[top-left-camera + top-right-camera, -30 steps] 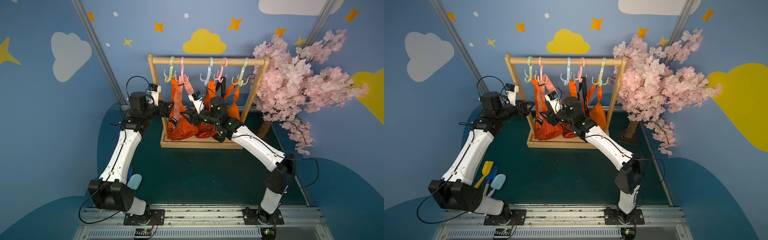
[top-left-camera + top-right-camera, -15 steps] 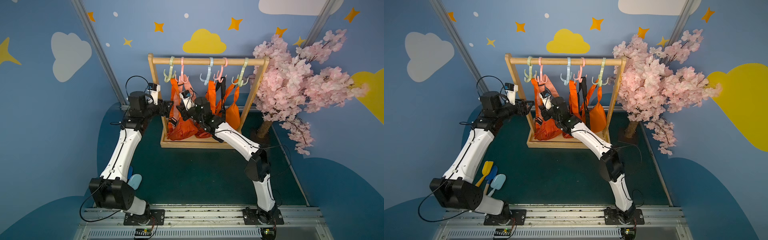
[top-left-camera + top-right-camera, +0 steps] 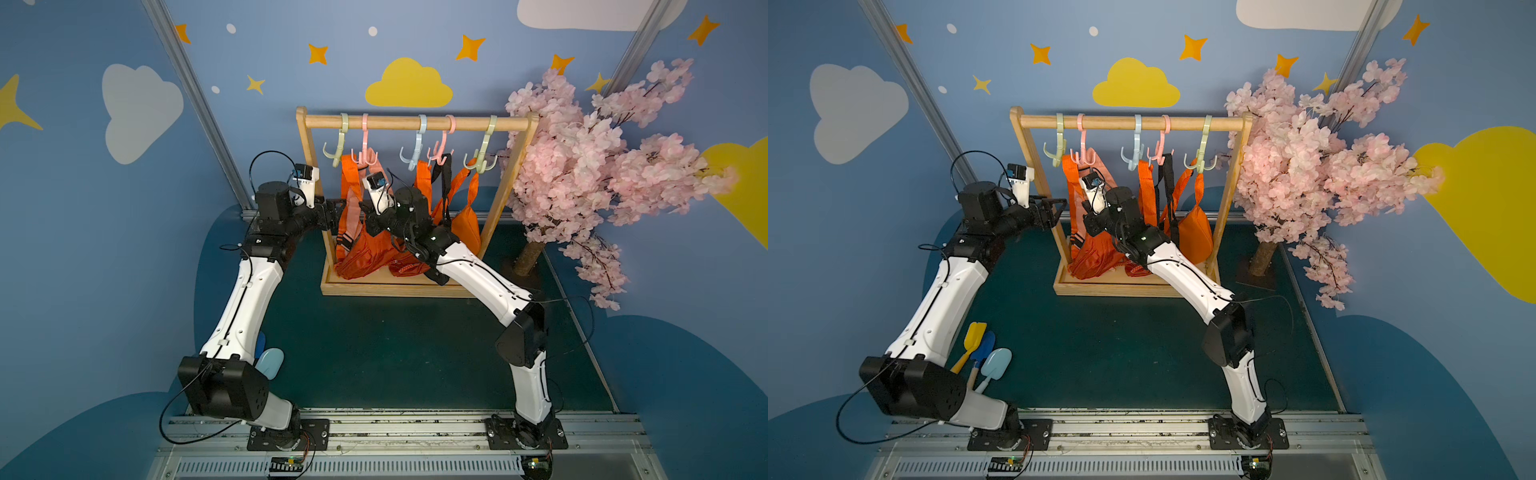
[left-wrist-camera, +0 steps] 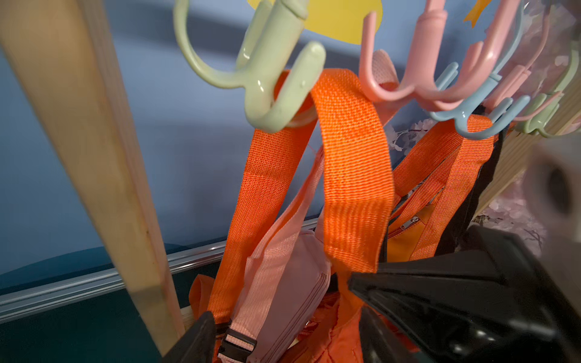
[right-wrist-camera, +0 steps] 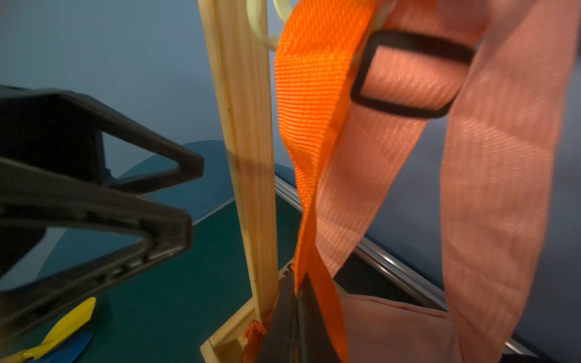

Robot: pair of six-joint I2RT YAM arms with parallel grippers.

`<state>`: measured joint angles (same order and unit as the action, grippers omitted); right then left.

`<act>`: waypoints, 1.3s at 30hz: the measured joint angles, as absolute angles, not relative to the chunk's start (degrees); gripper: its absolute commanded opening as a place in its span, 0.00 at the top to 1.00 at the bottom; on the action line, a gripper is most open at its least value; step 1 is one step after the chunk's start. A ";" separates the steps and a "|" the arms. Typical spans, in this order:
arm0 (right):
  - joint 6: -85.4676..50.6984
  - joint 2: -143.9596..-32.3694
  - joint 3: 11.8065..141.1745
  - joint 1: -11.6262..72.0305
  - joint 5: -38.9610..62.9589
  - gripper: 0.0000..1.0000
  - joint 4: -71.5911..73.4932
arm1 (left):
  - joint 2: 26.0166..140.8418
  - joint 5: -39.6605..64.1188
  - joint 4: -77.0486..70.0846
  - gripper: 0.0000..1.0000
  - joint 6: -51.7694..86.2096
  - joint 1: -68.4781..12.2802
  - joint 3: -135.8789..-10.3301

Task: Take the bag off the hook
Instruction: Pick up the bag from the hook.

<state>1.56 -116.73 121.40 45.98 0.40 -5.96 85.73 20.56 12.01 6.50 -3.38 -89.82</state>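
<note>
Strap (image 5: 309,94) of the orange bag (image 3: 361,257) sits pinched in the clenched right gripper (image 5: 297,317), running up over the green hook (image 4: 276,91) above it; the bag sags below. Left gripper (image 3: 1057,212) gapes empty, just across the post (image 5: 245,125).

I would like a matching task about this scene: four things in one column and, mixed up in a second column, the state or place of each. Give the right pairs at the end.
Things
1. left gripper
2. right gripper
3. pale green hook nearest the left arm
4. yellow toy shovel

States and places
A. lies on the green mat
B. jaws shut on the orange strap
C. carries the loop of the orange strap
D. jaws open, near the rack's wooden post

Pairs: 1-D, 2-B, 3-C, 4-A
</note>
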 measured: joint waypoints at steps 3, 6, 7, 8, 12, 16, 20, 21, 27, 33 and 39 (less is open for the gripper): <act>1.65 -113.54 121.40 45.98 0.75 1.00 -6.44 | 86.08 20.27 11.20 0.30 6.70 -3.31 -89.82; 1.83 -110.43 121.40 45.98 1.30 1.00 -6.48 | 87.02 19.86 10.37 0.30 6.96 -3.27 -89.82; 1.87 -109.51 121.40 45.98 1.45 1.00 -6.48 | 87.35 19.84 10.13 0.30 7.07 -3.27 -89.82; 1.93 -108.66 121.56 45.98 1.63 1.00 -6.48 | 87.74 19.79 9.96 0.30 7.11 -3.22 -89.82; 1.96 -106.61 122.63 45.98 2.92 1.00 -6.76 | 89.21 20.32 9.50 0.30 7.11 -3.16 -89.82; 1.93 -106.48 124.84 45.98 4.32 1.00 -7.97 | 90.13 22.44 8.62 0.29 7.07 -3.14 -89.71; 1.83 -106.48 127.26 45.98 5.69 1.00 -9.65 | 90.35 26.46 6.72 0.29 6.98 -3.14 -89.34; 1.78 -106.48 128.03 45.98 5.89 1.00 -10.26 | 90.50 27.57 6.15 0.29 6.96 -3.14 -89.34; 1.34 -106.48 131.41 46.02 7.64 1.00 -11.44 | 92.97 32.25 4.03 0.30 6.87 -3.16 -89.38; 0.32 -106.80 132.53 46.24 9.34 1.00 -12.56 | 95.20 36.64 3.79 0.35 6.79 -3.16 -89.01; -0.60 -106.89 132.88 46.46 10.92 1.00 -13.39 | 95.13 39.68 2.31 0.66 5.93 -3.18 -88.03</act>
<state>-0.60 -106.89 132.88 46.46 10.92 -13.39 95.13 39.68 2.31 5.93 -3.18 -88.03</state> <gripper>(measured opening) 0.047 0.427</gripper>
